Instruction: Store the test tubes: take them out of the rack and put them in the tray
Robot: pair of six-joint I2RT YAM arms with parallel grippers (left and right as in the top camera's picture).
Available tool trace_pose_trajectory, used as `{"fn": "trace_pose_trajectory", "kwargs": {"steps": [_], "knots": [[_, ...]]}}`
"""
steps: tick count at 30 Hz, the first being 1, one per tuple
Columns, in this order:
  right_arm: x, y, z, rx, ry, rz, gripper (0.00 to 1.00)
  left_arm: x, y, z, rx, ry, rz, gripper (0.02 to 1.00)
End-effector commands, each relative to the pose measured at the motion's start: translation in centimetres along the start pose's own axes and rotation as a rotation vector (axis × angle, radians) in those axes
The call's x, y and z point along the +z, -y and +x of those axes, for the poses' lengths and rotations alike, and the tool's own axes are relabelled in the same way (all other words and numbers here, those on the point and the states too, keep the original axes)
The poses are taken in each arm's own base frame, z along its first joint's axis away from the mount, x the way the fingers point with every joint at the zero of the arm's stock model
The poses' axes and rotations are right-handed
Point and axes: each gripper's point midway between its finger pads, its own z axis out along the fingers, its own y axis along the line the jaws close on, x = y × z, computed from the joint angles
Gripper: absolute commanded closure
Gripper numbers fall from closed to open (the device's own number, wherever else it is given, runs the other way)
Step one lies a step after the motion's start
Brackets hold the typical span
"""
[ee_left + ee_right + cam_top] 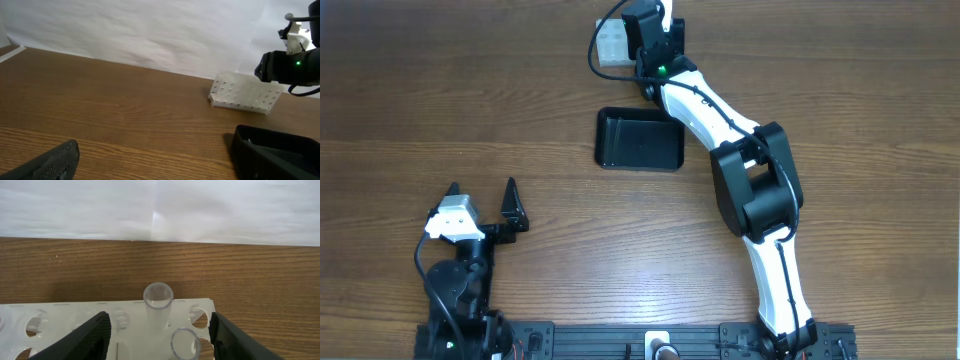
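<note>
Left to right from my seat:

- One left gripper [482,192], raised above the table [440,90] close to its own base. The jaws are wide apart with nothing between them. One of its fingers [50,160] shows dark in the left wrist view.
- One black tray [640,140] mid-table, well apart from the left gripper.
- One white rack [612,45] on the far side of the tray, near it. From the top view I see a gap between them.
- The right arm [750,180] runs up past the tray's right end to the rack. One right gripper [159,320] is at the rack, jaws apart, one finger on each side of the tubes.

Tube count: I can see two test tubes, both in the rack.
- The taller tube [158,300] stands upright in its hole, centred between the jaws and clear of both fingers.
- The lower tube [185,342] sits one hole closer to the gripper, and only its rim shows.

I can't tell the total number of rack holes from here.
</note>
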Motion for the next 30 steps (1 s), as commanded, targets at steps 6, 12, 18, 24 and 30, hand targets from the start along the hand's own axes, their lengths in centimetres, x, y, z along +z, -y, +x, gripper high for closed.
{"fn": "trace_pose_trajectory", "kwargs": {"steps": [6,12,18,24,30], "knots": [[0.3,-0.4,-0.1,-0.005,0.009,0.009,0.478,0.0,0.1,0.2,0.018,-0.003,0.008,0.020],[0.3,-0.5,0.2,-0.011,0.000,0.008,0.579,0.0,0.1,0.2,0.018,-0.003,0.008,0.020],[0.2,-0.8,0.2,-0.014,0.001,0.004,0.680,0.0,0.1,0.2,0.018,-0.003,0.008,0.023],[0.1,-1.0,0.2,-0.016,0.001,0.001,0.730,0.0,0.1,0.2,0.018,-0.003,0.008,0.020],[-0.1,-1.5,0.3,-0.019,0.002,-0.006,0.741,0.0,0.1,0.2,0.018,-0.003,0.008,0.023]]}}
